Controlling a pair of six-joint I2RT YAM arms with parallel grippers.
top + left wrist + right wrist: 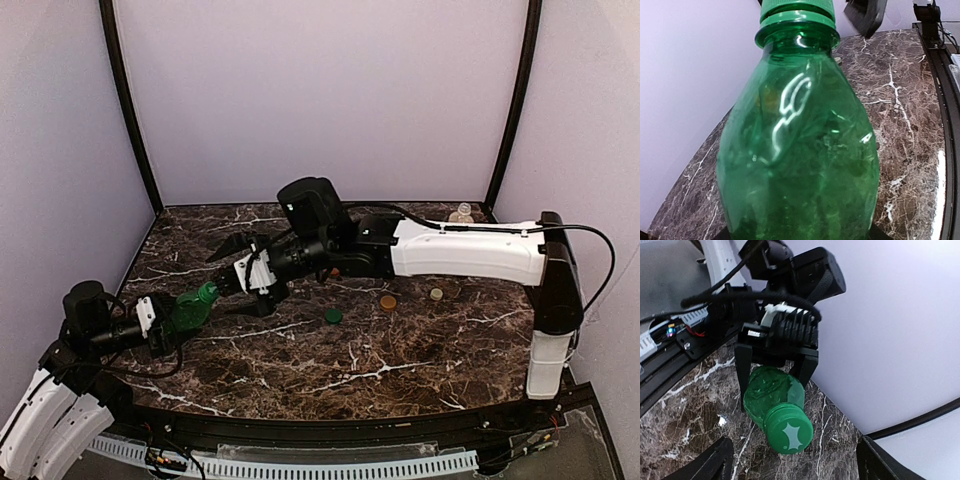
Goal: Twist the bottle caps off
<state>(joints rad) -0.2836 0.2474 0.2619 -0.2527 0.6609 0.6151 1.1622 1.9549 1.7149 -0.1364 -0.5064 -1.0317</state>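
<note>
A slim green bottle (190, 308) lies nearly level in my left gripper (170, 318), which is shut on its body. Its green cap (207, 292) is on the neck and points toward my right gripper (240, 275). In the right wrist view the cap (789, 429), with a pale star mark, faces the camera between my widely opened fingers (707, 464), a little apart from them. The bottle (797, 150) fills the left wrist view, with its cap (797, 7) at the top. My left fingers are hidden behind it.
Three loose caps lie on the marble table (380, 380): green (333, 316), golden-brown (388, 302) and cream-white (436, 294). A pale bottle (462, 213) stands in the back right corner. The right arm (460, 250) stretches across the table's middle. Purple walls enclose the space.
</note>
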